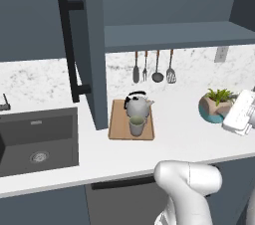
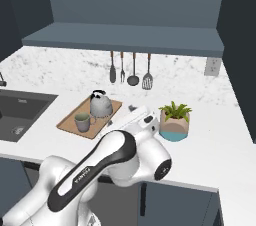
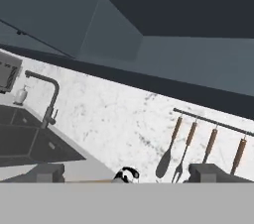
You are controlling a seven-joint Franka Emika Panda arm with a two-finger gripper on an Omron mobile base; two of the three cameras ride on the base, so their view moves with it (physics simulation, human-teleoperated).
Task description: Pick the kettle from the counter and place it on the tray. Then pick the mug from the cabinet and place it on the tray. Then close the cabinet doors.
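Left base view: the kettle (image 1: 138, 105) and mug (image 1: 137, 125) stand on the tray (image 1: 118, 124), on the counter (image 1: 174, 134) near the open cabinet door (image 1: 85, 45). Right base view: the mug (image 2: 82, 121) sits at the tray's (image 2: 70, 120) front edge. Hand view: the gripper (image 3: 126, 172) gapes wide, empty.

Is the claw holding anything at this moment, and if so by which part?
Nothing is held. The claw is open with nothing between its tips; the kettle and mug both sit on the tray.

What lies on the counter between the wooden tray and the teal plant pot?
Nothing: in the left base view, bare white speckled counter separates the light-brown wooden tray from the round teal plant pot.
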